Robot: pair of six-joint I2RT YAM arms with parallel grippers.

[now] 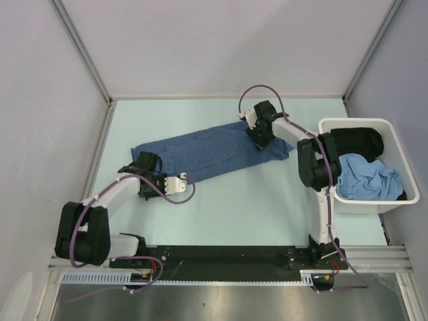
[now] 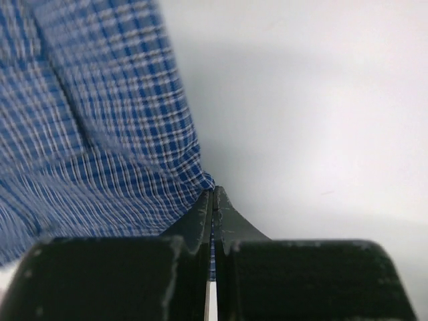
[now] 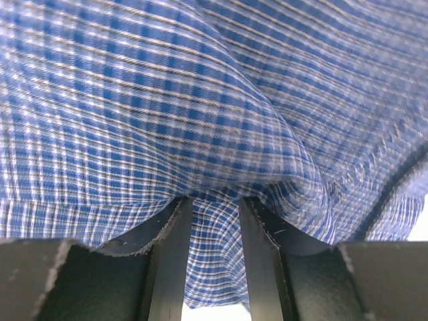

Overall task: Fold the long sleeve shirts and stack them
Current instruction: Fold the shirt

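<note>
From above: blue checked shirt [image 1: 207, 150] stretched in a long slanting band across the middle of the table [image 1: 254, 207], flat, somewhat rumpled, already folded lengthwise. Left claw [image 1: 147, 162] down at the band's left end, right claw [image 1: 261, 137] down on its far right end, one at each tip of the cloth. Off to the right, a white bin [image 1: 328, 127] with a black garment [image 1: 358, 140] and a pale blue garment [image 1: 368, 177] heaped inside. No folded pile anywhere on show.

From the left wrist: left claw [image 2: 212, 194] closed tight, jaws pressed together with a sliver of checked cloth nipped between them. Gripping the shirt [image 2: 87, 134] at its very corner, bare table to the right.

From the right wrist: right claw [image 3: 214, 204] with fingers [image 3: 174, 227] standing apart and a raised ridge of shirt [image 3: 200, 100] bunched into the gap. Cannot tell whether pinched firm or merely straddled. Cloth across the whole view.

Judged from this: early days. Both ends taken up or nearly so, likely ahead of a pull to straighten the cloth or another fold. Left to do: the remaining folds of this shirt, setting it down as the base of a stack, then the garments in the bin, insofar as they count as shirts too.
</note>
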